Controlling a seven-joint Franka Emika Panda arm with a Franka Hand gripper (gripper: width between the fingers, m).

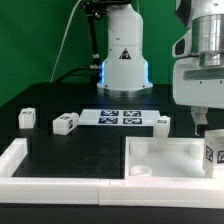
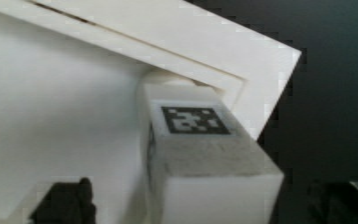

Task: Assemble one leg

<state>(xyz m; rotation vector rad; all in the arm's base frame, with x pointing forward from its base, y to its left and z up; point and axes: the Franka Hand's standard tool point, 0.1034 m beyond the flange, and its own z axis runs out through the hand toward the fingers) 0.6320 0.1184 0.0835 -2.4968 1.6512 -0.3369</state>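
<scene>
My hand (image 1: 203,122) hangs at the exterior view's right, over the white tray-like piece (image 1: 165,152). Only one dark fingertip shows clearly there; the other is out of frame, and the frame edge cuts off part of the wrist. How wide the hand stands I cannot tell from this view.

The leg (image 1: 214,154) stands upright at the exterior view's right edge, inside the tray-like piece near its right wall, tag facing the camera. It is partly cropped by the frame. It sits just below and beside the fingertip; touching or apart I cannot tell.

The wrist view shows what the exterior one does not: the leg (image 2: 208,150) close up, tag on its upper face, one end pressed into a corner of the tray-like piece (image 2: 51,110) under its raised rim. One dark finger (image 2: 62,203) shows at the picture's edge, clear of the leg. A dark shape at the opposite corner may be the other finger; too blurred to say. Nothing is visibly gripped.

Only the exterior view shows the marker board (image 1: 120,118), other small white blocks (image 1: 64,124) near it, and the arm's base (image 1: 124,60) behind.
</scene>
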